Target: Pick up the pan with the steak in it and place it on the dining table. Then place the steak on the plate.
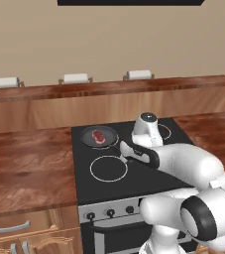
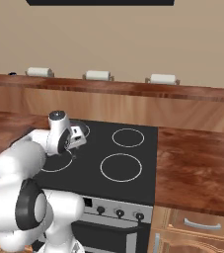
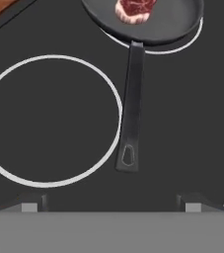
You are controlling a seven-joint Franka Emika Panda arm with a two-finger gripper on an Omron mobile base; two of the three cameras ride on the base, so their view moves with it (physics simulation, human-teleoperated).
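Black glass cooktop, four ringed burners, set between wooden counters. Pan on the rear-left burner, its handle pointing toward the robot. Steak inside the pan. Gripper above the handle's end, fingers spread wide, nothing held. Step: approach for pickup; next, descend and close on the handle.

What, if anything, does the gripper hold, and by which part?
Nothing. The gripper is open above the stove, short of the pan handle's end.
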